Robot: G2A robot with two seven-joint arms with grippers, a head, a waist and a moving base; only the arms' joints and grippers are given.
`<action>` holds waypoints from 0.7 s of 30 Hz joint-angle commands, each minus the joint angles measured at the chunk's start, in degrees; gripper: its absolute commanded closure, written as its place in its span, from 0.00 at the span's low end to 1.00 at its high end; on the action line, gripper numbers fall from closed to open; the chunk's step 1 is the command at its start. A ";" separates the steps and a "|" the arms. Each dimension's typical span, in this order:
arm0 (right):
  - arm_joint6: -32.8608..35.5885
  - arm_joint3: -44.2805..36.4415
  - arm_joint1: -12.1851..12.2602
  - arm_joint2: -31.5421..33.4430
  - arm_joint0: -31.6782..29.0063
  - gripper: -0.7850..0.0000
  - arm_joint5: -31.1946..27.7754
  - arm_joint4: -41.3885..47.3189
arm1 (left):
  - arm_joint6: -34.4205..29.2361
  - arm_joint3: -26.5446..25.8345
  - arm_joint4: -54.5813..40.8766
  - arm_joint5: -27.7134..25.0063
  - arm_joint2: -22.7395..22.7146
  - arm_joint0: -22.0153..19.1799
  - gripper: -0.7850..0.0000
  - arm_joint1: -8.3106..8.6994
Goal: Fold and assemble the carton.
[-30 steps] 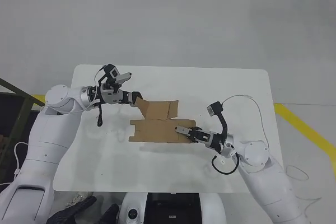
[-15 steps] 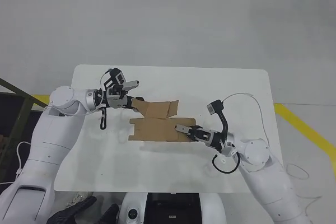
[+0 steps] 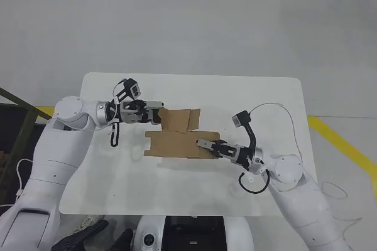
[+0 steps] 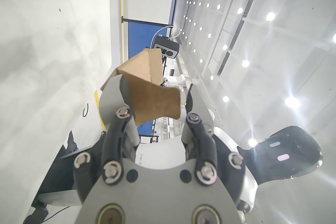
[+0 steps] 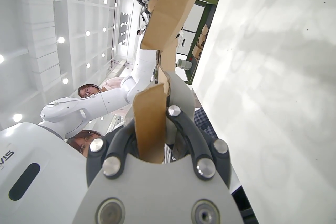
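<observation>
The carton [image 3: 179, 139] was held up above the white table [image 3: 257, 94], between the two arms, not yet a box: a flat brown sheet with one panel partly raised on the far side. It looked light and thin, so I judge that it would move easily if it was pulled from one side only. The cardboard seemed stiff across its panels but weak along the creases, so it would bend there first. A hard pinch could crush an edge or tear a flap.

The right gripper [image 3: 205, 145] was closed tightly on a flap at the right end of the sheet. In the right wrist view the cardboard ran straight down between its fingers.

The left gripper [image 3: 156, 114] was at the left corner of the raised panel. Its fingers stood apart, with the flap between them. The flap rested against one finger [image 4: 113, 93], and the other finger [image 4: 193, 104] was just beside the flap's edge, so this was not a firm grip.

The best places to hold, in my judgement, were the free flap edges near a crease, with one arm steadying the sheet while the other folded.
</observation>
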 commanded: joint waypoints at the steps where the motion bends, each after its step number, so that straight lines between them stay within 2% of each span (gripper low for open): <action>1: 0.14 0.03 0.07 0.10 0.03 1.00 -0.01 -0.01 | -0.41 0.02 0.66 0.11 0.26 -0.09 0.71 0.05; 5: 0.46 -0.19 0.20 0.13 0.27 1.00 0.18 -0.16 | -0.82 0.18 1.37 0.15 0.42 -0.18 0.76 0.15; 8: 0.56 -0.05 0.27 0.18 0.64 1.00 0.37 -0.01 | -0.96 0.37 1.65 0.16 0.32 -0.26 0.76 0.25; 16: 0.43 0.65 0.27 -0.62 1.62 1.00 0.68 0.30 | -1.09 -0.15 4.33 -0.33 -0.52 -0.27 0.58 0.80; 21: 0.48 1.14 0.28 -1.03 2.11 1.00 0.94 0.52 | -0.91 -0.64 5.73 -0.51 -0.68 0.01 0.59 1.07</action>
